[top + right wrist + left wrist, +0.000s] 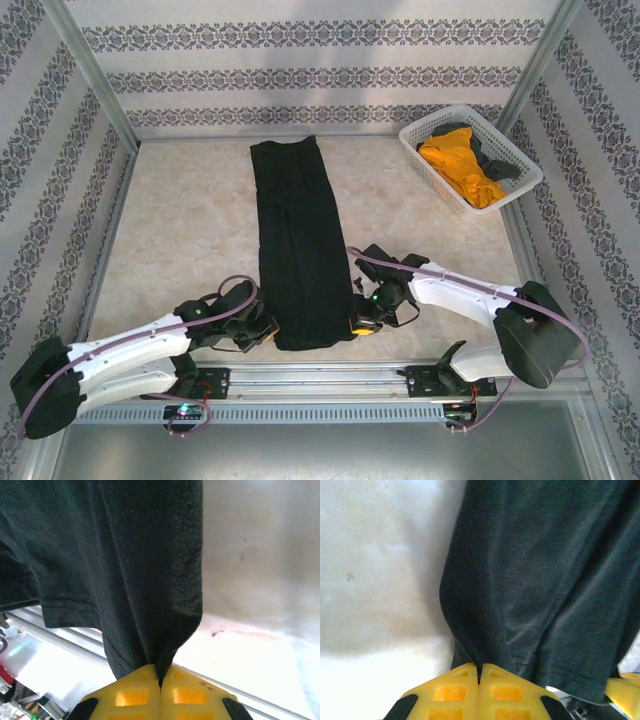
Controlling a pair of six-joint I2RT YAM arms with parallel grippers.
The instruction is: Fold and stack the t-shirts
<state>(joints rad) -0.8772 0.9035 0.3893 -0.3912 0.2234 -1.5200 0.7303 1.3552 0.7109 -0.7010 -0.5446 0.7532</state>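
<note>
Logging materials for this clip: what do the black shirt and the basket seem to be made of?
The black shirt looks like matte knit cloth, possibly cotton: it drapes in soft folds and shows a stitched hem. The basket looks like stiff white plastic: its walls are an open moulded lattice; sheen unclear.

- The top camera is looking down from high up behind the arms, taking in the whole table (pixel 180 220).
- The left wrist camera is sitting right behind the left gripper (pixel 479 669), looking very close along the black shirt (pixel 545 580).
- The right wrist camera is sitting right behind the right gripper (pixel 160 679), just as close.
- All three are sharing the shirt's near end.
</note>
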